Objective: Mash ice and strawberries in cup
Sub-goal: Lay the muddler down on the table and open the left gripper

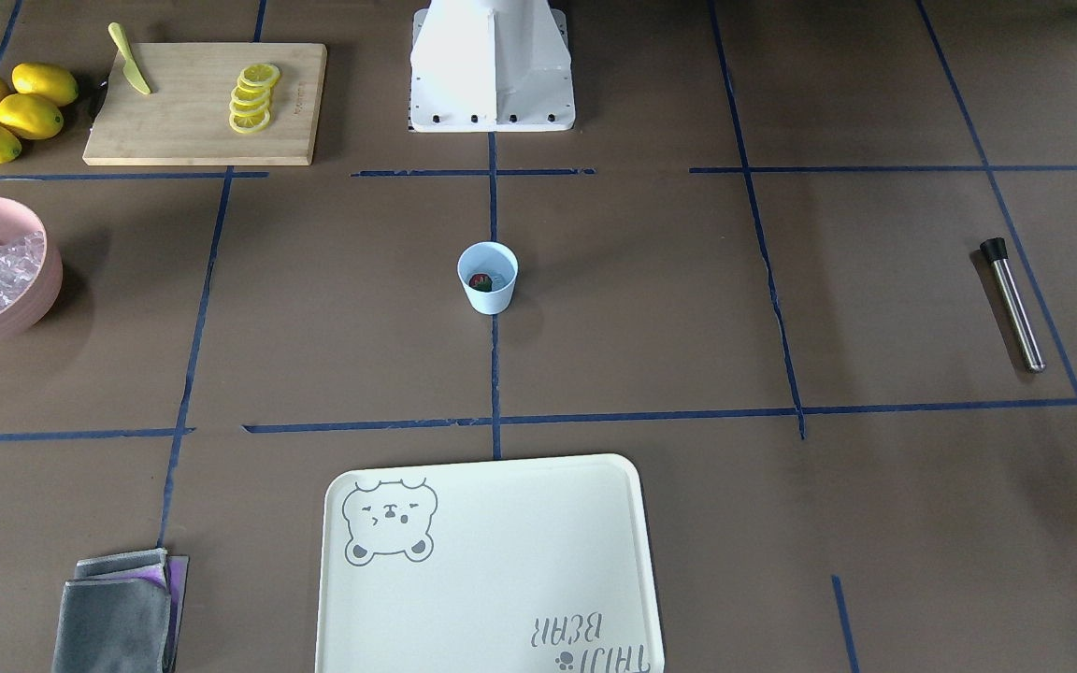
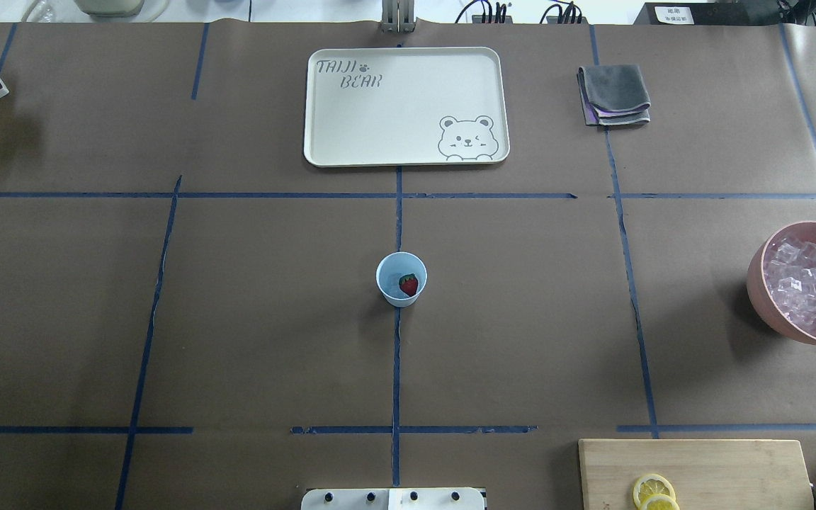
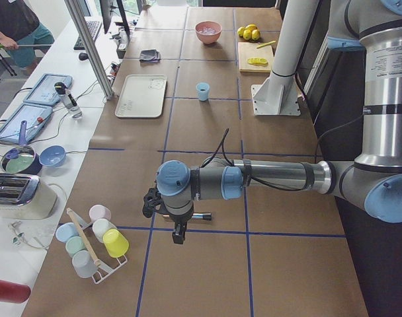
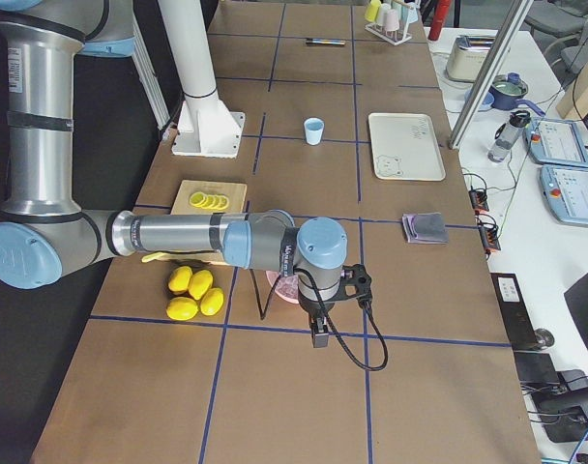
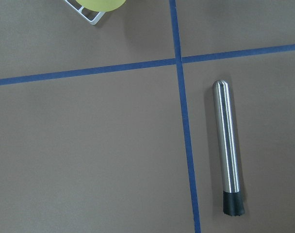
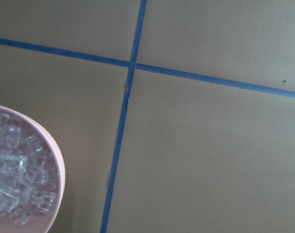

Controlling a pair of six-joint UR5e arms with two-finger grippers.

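Note:
The light-blue cup (image 2: 401,279) stands at the table's middle, also in the front view (image 1: 488,278). One red strawberry (image 2: 409,285) lies inside it. Ice cubes (image 2: 808,287) fill a pink bowl (image 2: 758,273) on my right side; I cannot tell whether any ice is in the cup. A steel muddler with a black tip (image 5: 228,150) lies flat on the table at my left (image 1: 1012,304). My left gripper (image 3: 180,236) hangs above that end of the table. My right gripper (image 4: 319,335) hangs beside the bowl (image 6: 60,170). Whether either is open or shut cannot be told.
A cutting board (image 1: 193,131) holds lemon slices (image 1: 253,98) and a yellow-green knife (image 1: 130,61), with whole lemons (image 1: 10,110) beside it. A cream bear tray (image 2: 380,120) and folded grey cloth (image 2: 613,94) lie at the far side. A rack of cups (image 3: 95,241) stands near my left gripper.

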